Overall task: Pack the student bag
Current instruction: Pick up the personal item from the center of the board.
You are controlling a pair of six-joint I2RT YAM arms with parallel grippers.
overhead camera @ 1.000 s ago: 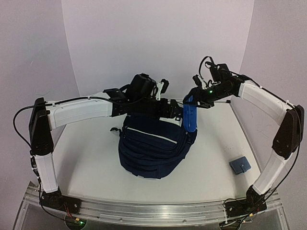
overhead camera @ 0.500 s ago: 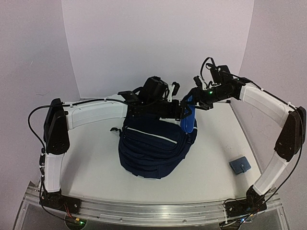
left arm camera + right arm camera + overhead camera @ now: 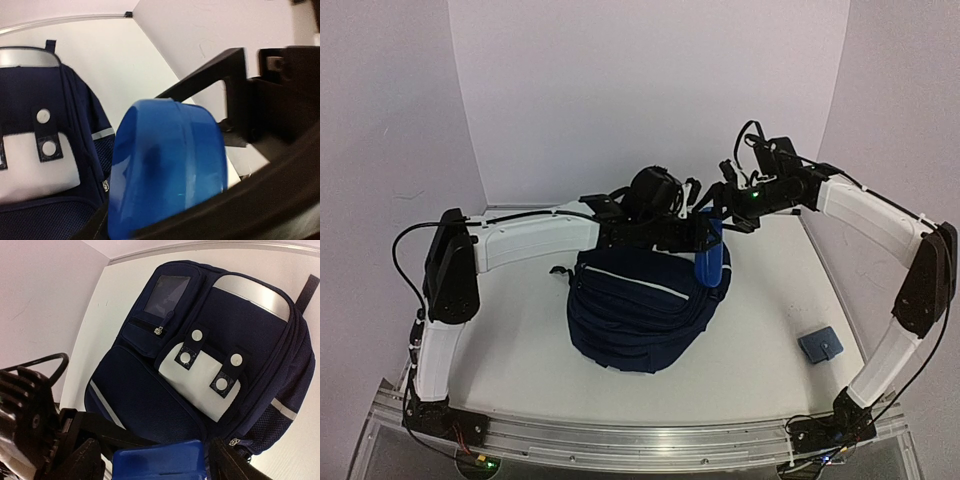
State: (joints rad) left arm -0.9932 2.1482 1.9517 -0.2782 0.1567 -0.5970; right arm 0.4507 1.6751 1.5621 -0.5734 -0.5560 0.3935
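Observation:
The student bag, navy with a white patch with snaps, lies on the table's middle. It also shows in the left wrist view and the right wrist view. My right gripper is open around the top of a long glossy blue case, held upright and slightly tilted at the bag's far right corner. The case sits between its fingers in the right wrist view. My left gripper reaches over the bag's back, jaws open, with the case between them.
A small blue pouch lies on the table near the right arm. The white walls stand close behind and beside the bag. The two grippers are nearly touching above the bag's far edge.
My left arm has moved right until its gripper reaches the blue case. The right gripper has opened wider.

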